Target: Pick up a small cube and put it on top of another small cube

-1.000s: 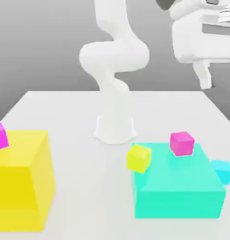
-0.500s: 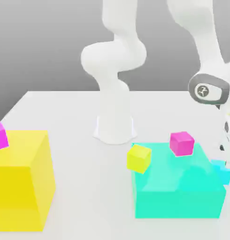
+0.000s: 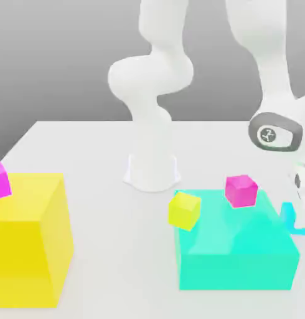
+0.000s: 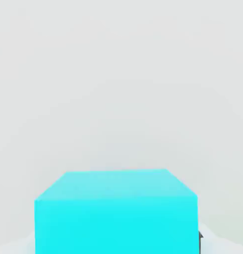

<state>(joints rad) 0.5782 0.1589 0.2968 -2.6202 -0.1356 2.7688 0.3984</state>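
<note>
Exterior view: pinching cyan cube (image 3: 288, 215) with gripper (image 3: 303, 217), low over pale tabletop (image 3: 117, 249), just beside turquoise block (image 3: 236, 271) at the exterior view's right. Hand view: gripping same cyan cube between fingers (image 4: 211, 244), closed against opposite sides.

A flat, pale grey-white tabletop (image 3: 117, 249) with a straight far edge spreads wide toward the viewer. Behind it stands a plain grey backdrop (image 3: 49, 62), lighter high up and darker low down. Bright, even light washes out the pale surface.
</note>
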